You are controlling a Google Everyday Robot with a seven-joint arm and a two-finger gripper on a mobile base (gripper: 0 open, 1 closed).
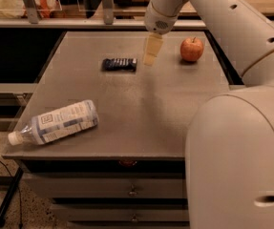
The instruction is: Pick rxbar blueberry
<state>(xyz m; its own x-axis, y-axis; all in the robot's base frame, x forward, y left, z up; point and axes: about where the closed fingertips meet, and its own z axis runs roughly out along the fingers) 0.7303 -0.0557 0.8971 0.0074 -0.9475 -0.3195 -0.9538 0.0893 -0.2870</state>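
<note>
Your gripper (pixel 150 56) hangs between the rxbar blueberry (pixel 120 64) and the apple (pixel 192 48), seemingly clear of the table (pixel 165 113) (the bar lies flat, far half); spread or pinched, you can't tell.

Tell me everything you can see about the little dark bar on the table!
The rxbar blueberry is a small flat rectangle in a dark navy wrapper with pale print; the wrapper looks like thin plastic film. It lies flat on the grey table, toward the far side, touching only the tabletop. The gripper hangs just to its right, not touching it.
</note>
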